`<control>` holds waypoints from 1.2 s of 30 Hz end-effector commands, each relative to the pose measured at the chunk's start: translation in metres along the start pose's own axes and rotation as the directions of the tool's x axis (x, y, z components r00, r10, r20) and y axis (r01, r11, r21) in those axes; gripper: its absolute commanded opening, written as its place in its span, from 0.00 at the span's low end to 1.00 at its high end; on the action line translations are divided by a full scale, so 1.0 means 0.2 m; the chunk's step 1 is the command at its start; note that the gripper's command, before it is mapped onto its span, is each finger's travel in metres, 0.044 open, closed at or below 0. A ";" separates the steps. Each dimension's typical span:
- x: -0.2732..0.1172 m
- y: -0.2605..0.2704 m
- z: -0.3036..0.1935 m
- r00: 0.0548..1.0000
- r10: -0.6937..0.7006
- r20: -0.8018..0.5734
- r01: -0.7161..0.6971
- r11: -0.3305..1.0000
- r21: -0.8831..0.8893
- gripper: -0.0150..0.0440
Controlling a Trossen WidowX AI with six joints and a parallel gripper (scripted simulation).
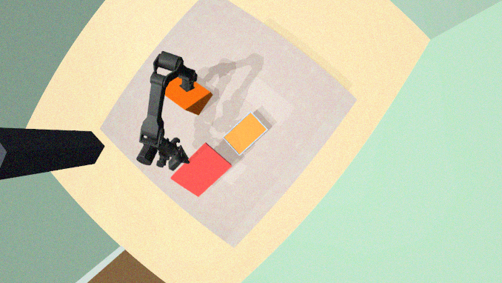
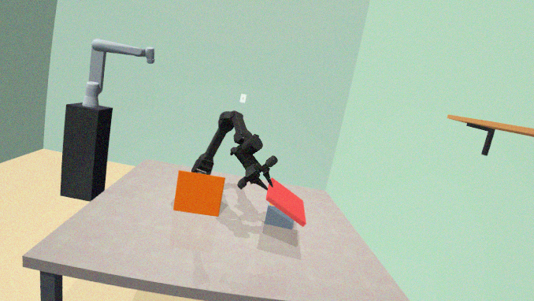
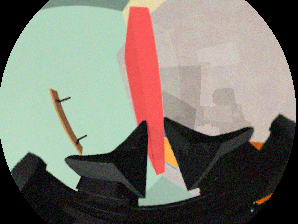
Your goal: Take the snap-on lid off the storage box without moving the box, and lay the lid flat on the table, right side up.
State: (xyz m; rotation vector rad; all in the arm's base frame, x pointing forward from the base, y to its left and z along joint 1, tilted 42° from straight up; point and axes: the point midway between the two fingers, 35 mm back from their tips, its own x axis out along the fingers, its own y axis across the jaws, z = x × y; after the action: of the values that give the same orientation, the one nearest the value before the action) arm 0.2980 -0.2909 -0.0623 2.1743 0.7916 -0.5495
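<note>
The red lid [image 1: 201, 170] [image 2: 287, 201] [image 3: 145, 65] is off the box and held in the air by one edge. It is tilted, its far side hanging lower than the gripped edge. My gripper [image 1: 188, 161] [image 2: 270, 187] [image 3: 154, 121] is shut on that edge. The storage box [image 1: 245, 133] [image 2: 278, 218] stands upright and open on the table [image 1: 307, 107] [image 2: 118, 236], with blue walls and orange showing inside. In the top view the lid is beside the box; in the exterior view it partly hides it. The lid's underside is hidden in the top view.
A large orange block [image 1: 189, 97] [image 2: 198, 193] stands on the table near the arm's base. In the exterior view, a grey arm [image 2: 118, 47] on a black pedestal [image 2: 84, 151] stands beyond the table, and a wooden shelf [image 2: 500, 126] [image 3: 65, 120] is on the wall.
</note>
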 end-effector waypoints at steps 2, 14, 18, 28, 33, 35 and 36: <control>-0.01 0.01 0.06 1.000 0.009 -0.004 -0.009 1.000 -0.005 0.25; 0.00 -0.01 0.09 1.000 0.009 -0.004 -0.009 1.000 -0.006 0.25; 0.02 -0.03 0.08 1.000 0.009 -0.004 -0.009 1.000 -0.005 0.25; 0.04 -0.06 0.08 1.000 0.009 -0.004 -0.009 1.000 -0.005 0.25; 0.06 -0.08 0.08 1.000 0.009 -0.004 -0.009 1.000 -0.005 0.25; 0.06 -0.08 0.08 1.000 0.009 -0.004 -0.009 1.000 -0.005 0.25; 0.07 -0.09 0.08 1.000 0.009 -0.004 -0.009 1.000 -0.005 0.25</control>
State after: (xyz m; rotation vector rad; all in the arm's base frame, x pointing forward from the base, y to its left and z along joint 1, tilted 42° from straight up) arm 0.2936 -0.2925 -0.0863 2.1653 0.7865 -0.5459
